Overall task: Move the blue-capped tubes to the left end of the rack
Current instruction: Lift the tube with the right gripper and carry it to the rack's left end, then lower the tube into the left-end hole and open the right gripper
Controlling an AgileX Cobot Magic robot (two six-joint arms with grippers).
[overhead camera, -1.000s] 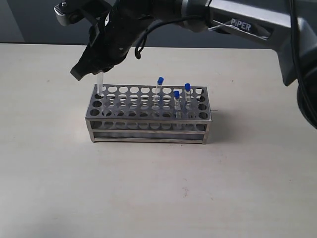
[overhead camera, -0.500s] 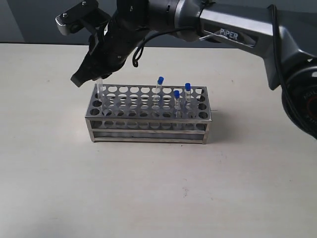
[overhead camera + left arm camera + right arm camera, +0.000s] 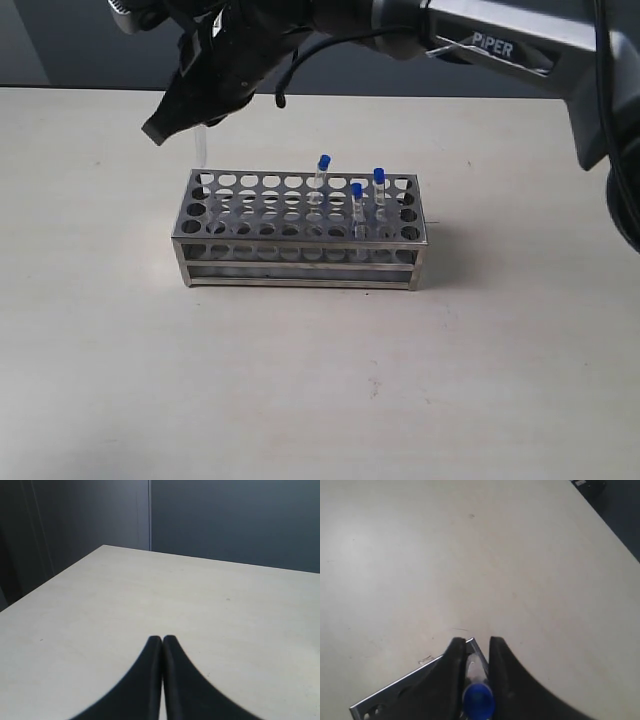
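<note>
- The pale table (image 3: 300, 400) fills most of my exterior view, and I see the same bare top under both wrist cameras.
- The right arm (image 3: 480, 45) reaches in from the upper right of the exterior view and crosses the middle to the left side of the scene.
- The steel rack (image 3: 300, 255) stands on the table near the middle, with its long side toward the exterior camera. Its top plate has rows of round holes.
- The right gripper (image 3: 476, 641) hangs above the far left corner of the rack. Its jaws are clenched on one tube just under the cap, and a corner of the rack shows beneath them in the right wrist view.
- The left gripper (image 3: 162, 639) sits over bare table, away from the rack. Its jaws are pressed together with nothing between them. I cannot find this gripper in the exterior view.
- The held tube (image 3: 201, 148) points down, roughly upright, out of the right gripper. Its lower end is just above the far left corner hole of the rack, clear of the hole.
- Three other tubes stand in holes in the right half of the rack: a back tube (image 3: 322, 175), a front tube (image 3: 357, 203) and a right tube (image 3: 379, 190). The caps of all three rise above the top plate.
- The blue cap (image 3: 478, 700) of the held tube shows between the right gripper's fingers in the right wrist view.
</note>
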